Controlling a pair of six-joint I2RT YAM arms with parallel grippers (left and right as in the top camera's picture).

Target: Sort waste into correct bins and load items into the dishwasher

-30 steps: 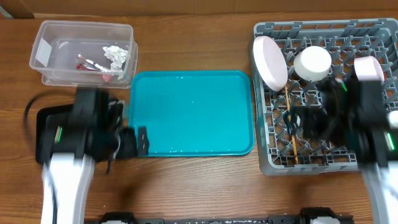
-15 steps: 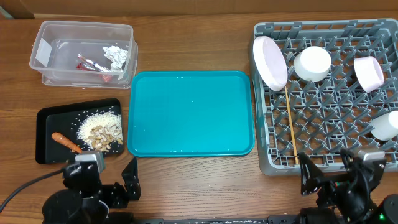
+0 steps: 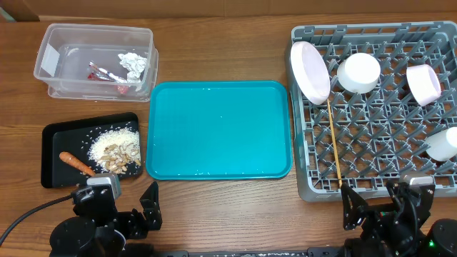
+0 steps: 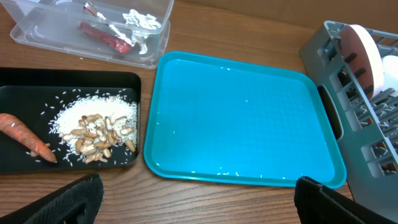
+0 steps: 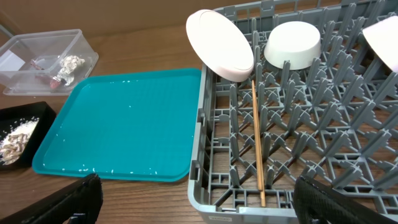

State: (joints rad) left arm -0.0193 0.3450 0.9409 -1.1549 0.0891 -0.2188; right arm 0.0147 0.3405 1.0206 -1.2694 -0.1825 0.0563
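The clear tub (image 3: 53,78) at back left holds the red-and-white wrapper (image 3: 106,73) and the foil ball (image 3: 133,63). The black tray (image 3: 53,143) holds rice scraps (image 3: 114,146) and the orange carrot (image 3: 75,163). The grey dish rack (image 3: 357,182) on the right holds the white plate (image 3: 310,69), three white bowls or cups (image 3: 358,71) (image 3: 424,83) (image 3: 444,144) and the chopsticks (image 3: 333,146). My left gripper (image 4: 199,202) is open and empty at the front edge, below the black tray. My right gripper (image 5: 199,202) is open and empty in front of the rack.
The teal tray (image 3: 220,128) lies in the middle between the black tray and the rack, with a few rice grains on it. A cable (image 3: 28,214) runs from the left arm at the front left.
One second ago both arms reached over the black tray and the rack. They have pulled back to the table's front edge, uncovering both. In the last half second the right gripper shifted slightly.
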